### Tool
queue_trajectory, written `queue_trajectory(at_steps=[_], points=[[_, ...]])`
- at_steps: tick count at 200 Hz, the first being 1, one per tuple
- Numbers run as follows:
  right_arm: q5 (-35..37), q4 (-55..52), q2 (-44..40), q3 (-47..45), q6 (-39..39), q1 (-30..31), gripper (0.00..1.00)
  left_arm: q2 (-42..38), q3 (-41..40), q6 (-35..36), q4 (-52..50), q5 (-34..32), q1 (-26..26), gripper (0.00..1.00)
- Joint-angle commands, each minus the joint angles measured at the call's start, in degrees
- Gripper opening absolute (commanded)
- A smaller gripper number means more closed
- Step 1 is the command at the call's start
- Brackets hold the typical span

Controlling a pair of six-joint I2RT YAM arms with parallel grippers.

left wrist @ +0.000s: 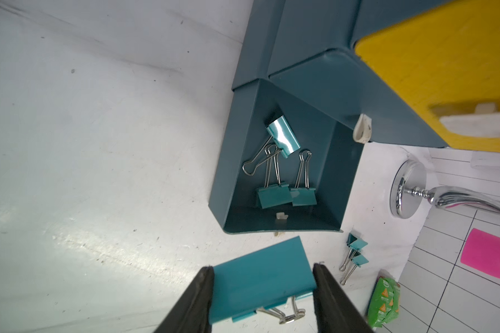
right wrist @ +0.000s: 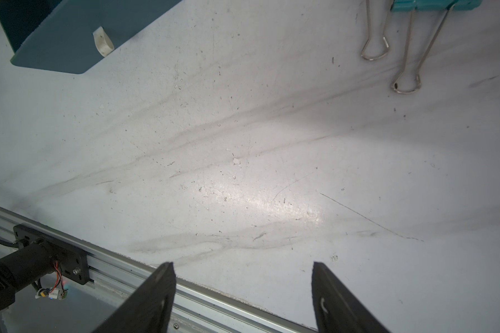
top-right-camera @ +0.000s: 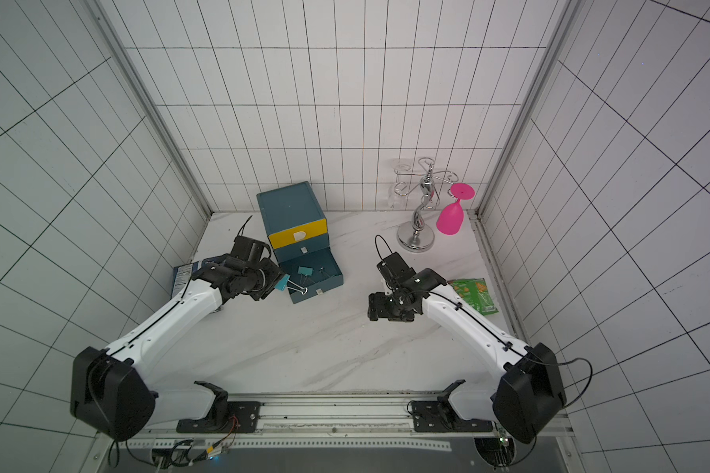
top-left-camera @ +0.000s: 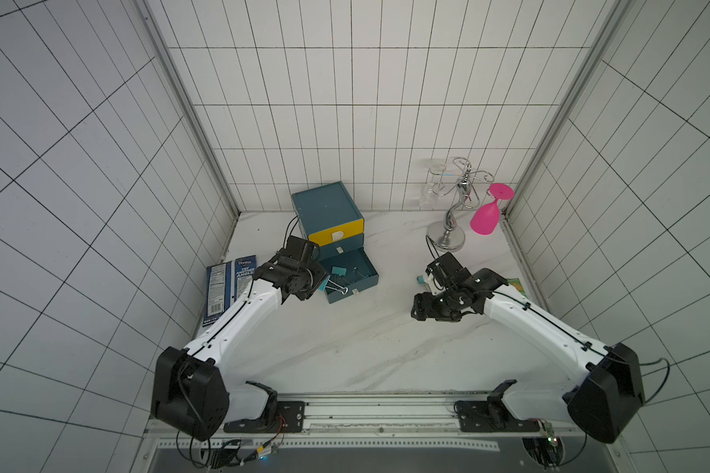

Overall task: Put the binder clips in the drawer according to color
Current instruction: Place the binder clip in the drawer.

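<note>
We see the left gripper (left wrist: 262,268) clamped on 1 large teal metal binder clip (left wrist: 260,284). Its black fingers (left wrist: 198,299) press the 2 sides of the clip's body. In both top views this clip (top-left-camera: 324,282) (top-right-camera: 281,282) is at the near left corner of the pulled-out bottom drawer (top-left-camera: 355,291), with its silver wire handles reaching over the drawer's edge. That drawer is the lowest of 3 in the small dark-teal box cabinet (top-left-camera: 324,204), which stands at the far left of the white marbled table (top-left-camera: 365,348). The yellow top drawer (top-left-camera: 337,231) and the teal middle drawer (top-left-camera: 341,248) are closed. Inside the open drawer lie 3 teal clips: 1 shiny one (left wrist: 282,137) toward the cabinet and 2 matte ones (left wrist: 273,197) side by side near the drawer front.

The right gripper (right wrist: 243,263) hangs over bare table to the right, well apart from the cabinet. Its jaws stand wide apart with nothing between them. 2 more teal clips (left wrist: 360,260) lie together on the table just on its far side.

Farther right stands a chrome glass rack (top-left-camera: 447,239) with a pink goblet (top-left-camera: 484,219) hanging bowl down. A green snack packet (top-right-camera: 474,295) lies near the right wall, and a blue packet (top-left-camera: 226,290) lies by the left arm.
</note>
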Motion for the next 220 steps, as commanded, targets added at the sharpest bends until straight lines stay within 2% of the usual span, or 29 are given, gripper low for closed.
queue_trajectory(at_steps=[1, 110, 149, 220], points=[[0.19, -2.06, -1.73, 0.78, 0.06, -1.16, 0.76, 1.3, 1.54, -2.58, 6.09, -2.16, 0.26, 0.46], [-0.07, -2.35, -3.73, -1.25, 0.15, -4.48, 0.77, 6.74, 0.36, -11.39, 17.95, -6.54, 0.78, 0.46], [-0.01, -2.74, -3.78, -0.97, -0.14, -5.19, 0.77, 9.19, 0.27, -13.4, 20.62, -5.24, 0.62, 0.46], [-0.03, -2.92, -3.7, -0.99, -0.38, -6.52, 0.79, 10.19, -0.25, -13.92, 21.64, -3.76, -1.65, 0.67]])
